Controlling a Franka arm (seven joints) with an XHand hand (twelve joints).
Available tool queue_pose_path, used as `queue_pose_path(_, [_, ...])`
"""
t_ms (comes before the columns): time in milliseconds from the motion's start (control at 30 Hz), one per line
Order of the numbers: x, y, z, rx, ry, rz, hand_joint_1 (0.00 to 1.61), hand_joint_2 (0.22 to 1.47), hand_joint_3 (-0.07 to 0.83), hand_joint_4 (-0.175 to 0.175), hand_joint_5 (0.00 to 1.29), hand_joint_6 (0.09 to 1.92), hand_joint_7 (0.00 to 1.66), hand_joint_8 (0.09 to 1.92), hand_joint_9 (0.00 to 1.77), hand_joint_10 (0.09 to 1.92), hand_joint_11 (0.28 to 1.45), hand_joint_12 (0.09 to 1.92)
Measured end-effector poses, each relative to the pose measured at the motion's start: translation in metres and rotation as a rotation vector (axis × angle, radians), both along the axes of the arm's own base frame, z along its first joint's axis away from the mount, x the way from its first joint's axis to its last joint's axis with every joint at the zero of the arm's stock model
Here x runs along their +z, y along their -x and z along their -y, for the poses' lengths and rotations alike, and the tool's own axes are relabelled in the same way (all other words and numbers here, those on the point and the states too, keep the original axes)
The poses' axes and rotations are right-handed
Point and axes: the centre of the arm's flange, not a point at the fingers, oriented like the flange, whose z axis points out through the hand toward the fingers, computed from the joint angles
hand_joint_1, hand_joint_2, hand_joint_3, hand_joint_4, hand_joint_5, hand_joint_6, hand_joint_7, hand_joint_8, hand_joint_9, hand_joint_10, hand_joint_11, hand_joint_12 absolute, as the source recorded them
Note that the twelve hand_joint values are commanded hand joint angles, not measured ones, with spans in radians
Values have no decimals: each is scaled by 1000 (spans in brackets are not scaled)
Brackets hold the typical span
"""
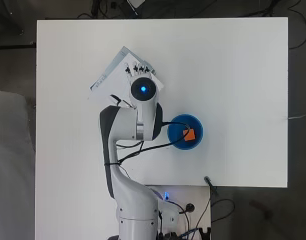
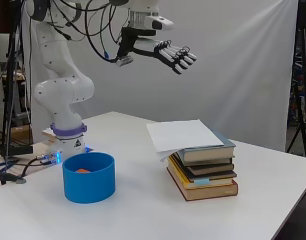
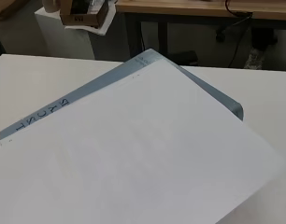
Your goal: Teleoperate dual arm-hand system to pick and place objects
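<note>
A white sheet of paper (image 2: 182,134) lies on top of a stack of books (image 2: 205,170) and overhangs its near edge. In the overhead view the paper (image 1: 109,76) shows left of the arm, and it fills most of the wrist view (image 3: 143,158), over a grey-blue book (image 3: 77,98). My hand (image 2: 169,53) hovers high above the stack with its fingers straight, holding nothing; its fingertips (image 1: 138,68) show over the paper from above. A blue bowl (image 2: 89,177) with an orange block (image 1: 188,134) inside stands nearer the arm's base.
The white table (image 1: 233,75) stretches to the right of the books and the blue bowl (image 1: 185,132). Cables (image 2: 23,167) trail from the arm's base at the table's edge. A grey backdrop hangs behind the table.
</note>
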Motion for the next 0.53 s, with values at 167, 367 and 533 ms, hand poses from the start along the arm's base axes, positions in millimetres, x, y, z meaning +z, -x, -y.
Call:
queue_pose_path(167, [-6, -5, 2, -27, 20, -25, 0, 933, 6, 65, 66, 87, 92, 87, 251, 87, 404, 87])
queue_pose_path(367, [-7, -13, 4, -34, 29, -37, 0, 933, 3, 63, 53, 87, 75, 87, 239, 87, 401, 87])
queue_pose_path(533, [0, -14, 6, -38, 34, -42, 0, 915, -4, 62, 13, 87, 42, 87, 206, 87, 395, 87])
